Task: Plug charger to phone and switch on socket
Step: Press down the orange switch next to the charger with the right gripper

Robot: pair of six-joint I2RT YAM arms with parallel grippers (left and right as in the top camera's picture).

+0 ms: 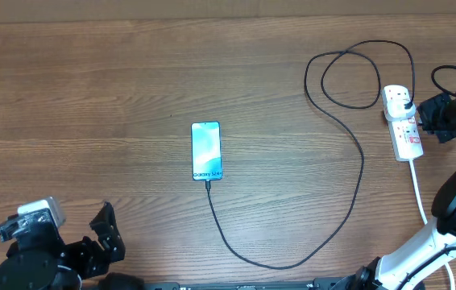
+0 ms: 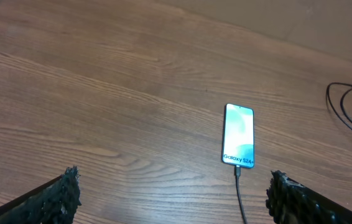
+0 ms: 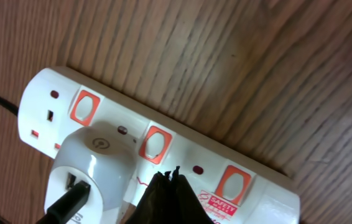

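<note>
ROBOT POISED AT THE SWITCH: The right tool [image 3: 170,179], pinched shut and holding nothing, sits at the power strip [image 3: 250,168] beside its middle red switch [image 3: 155,144], near the right edge of the counter [image 1: 91,97]. The phone [image 1: 206,151] lies face up mid-counter. The charger cable [image 2: 240,190] appears seated in its lower end and loops across to a white adapter [image 3: 92,165] in the strip. The left tool [image 2: 173,193], spread wide and empty, hangs near the front-left corner. An off-centre push could skid the light strip or trip the wrong switch, and a shifted strip could drag the cable and unseat the connector. No bins or trays appear; one outlet visibly holds a plug.
</note>
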